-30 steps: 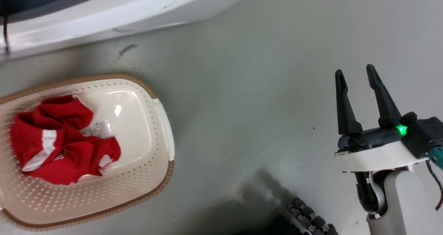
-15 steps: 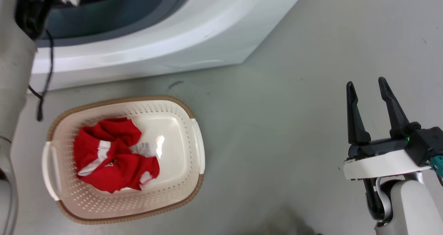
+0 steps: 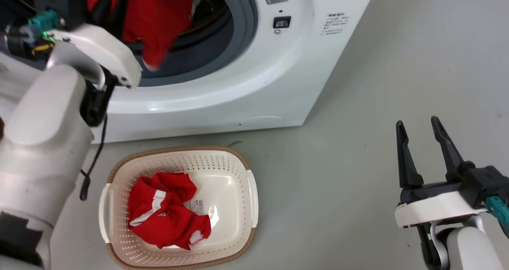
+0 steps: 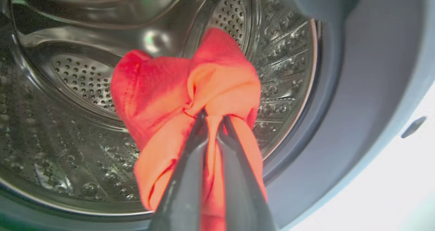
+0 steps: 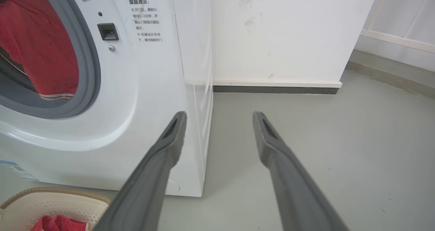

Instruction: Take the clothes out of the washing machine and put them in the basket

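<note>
1. Large white front-loading washing machine with a grey rubber ring round the porthole and a perforated steel drum. It stands on the grey floor.
2. Left tool: dark fingers pinched tight on a bright red soft fabric garment, held at the porthole mouth in front of the drum.
3. Oval cream-white perforated plastic basket with a brown woven-look rim, on the floor just before the machine.
4. Second red garment, white-striped, crumpled in the basket's left half and touching a barcode sticker.
5. Right tool: fingers spread, holding nothing, over the floor, well apart from the basket.
</note>
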Controlling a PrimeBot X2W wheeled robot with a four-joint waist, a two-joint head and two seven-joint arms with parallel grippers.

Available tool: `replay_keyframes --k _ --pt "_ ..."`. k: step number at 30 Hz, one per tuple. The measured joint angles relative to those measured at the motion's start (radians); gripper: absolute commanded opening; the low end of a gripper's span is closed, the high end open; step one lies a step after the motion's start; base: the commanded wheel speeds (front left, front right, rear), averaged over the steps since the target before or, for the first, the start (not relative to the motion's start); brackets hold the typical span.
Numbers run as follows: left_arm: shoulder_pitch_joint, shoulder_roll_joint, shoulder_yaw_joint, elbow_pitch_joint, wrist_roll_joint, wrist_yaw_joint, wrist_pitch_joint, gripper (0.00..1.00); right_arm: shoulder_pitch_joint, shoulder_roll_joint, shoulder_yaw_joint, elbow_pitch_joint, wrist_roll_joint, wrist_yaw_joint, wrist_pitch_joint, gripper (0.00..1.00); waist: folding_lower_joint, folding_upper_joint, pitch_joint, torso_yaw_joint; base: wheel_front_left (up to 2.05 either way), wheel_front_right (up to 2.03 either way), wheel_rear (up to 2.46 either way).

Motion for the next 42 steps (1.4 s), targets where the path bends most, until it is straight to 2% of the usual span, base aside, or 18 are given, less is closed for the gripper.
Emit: replay_keyframes --k 6,14,17,18,21,24,28,36,42 --pt "0.15 0.006 0.026 -0.197 0.009 0.07 -0.009 0.0 0.025 0.0 -0.018 0.014 0.013 0.0 0.0 1.0 0.0 0.0 -0.058 0.03 0.0 0.0 0.0" --pt "0.378 0.043 0.03 -0.488 -0.01 0.143 -0.01 0.0 0.043 0.0 -0.02 0.026 0.017 0.0 0.0 1.0 -0.0001 0.0 -0.121 0.066 0.0 0.0 0.0" --pt "0.464 0.065 0.016 -0.589 -0.016 0.174 0.009 0.0 0.043 0.0 -0.031 0.028 0.018 0.0 0.0 1.0 -0.0001 0.0 -0.131 0.081 0.0 0.0 0.0" --pt "0.536 0.077 -0.011 -0.671 -0.019 0.201 0.038 0.0 0.043 -0.001 -0.032 0.027 0.019 0.0 0.0 1.0 0.0 0.0 -0.131 0.094 0.0 0.0 0.0" --pt "0.592 0.083 -0.028 -0.712 -0.033 0.215 0.057 0.0 0.043 0.0 -0.032 0.023 0.018 0.0 0.0 1.0 0.0 0.0 -0.119 0.099 0.0 0.0 0.0" --pt "0.631 0.086 -0.048 -0.703 -0.038 0.215 0.07 0.0 0.04 0.0 -0.034 0.021 0.026 0.0 0.0 1.0 0.0 0.0 -0.097 0.099 0.0 0.0 0.0" --pt "0.637 0.081 -0.077 -0.619 -0.04 0.195 0.082 0.0 0.02 0.0 -0.031 0.014 0.024 0.0 0.0 1.0 0.0001 0.0 -0.055 0.094 0.0 0.0 0.0" --pt "0.598 -0.015 -0.164 -0.285 -0.017 0.105 0.086 0.0 -0.02 0.0 -0.022 0.002 0.02 0.0 0.0 1.0 0.0002 0.0 0.054 0.067 0.0 0.0 0.0" --pt "0.522 -0.088 -0.194 -0.062 0.022 0.061 0.039 0.0 -0.05 -0.001 -0.014 -0.014 0.029 0.0 0.0 1.0 0.0002 0.0 0.145 0.028 0.0 0.0 0.0"
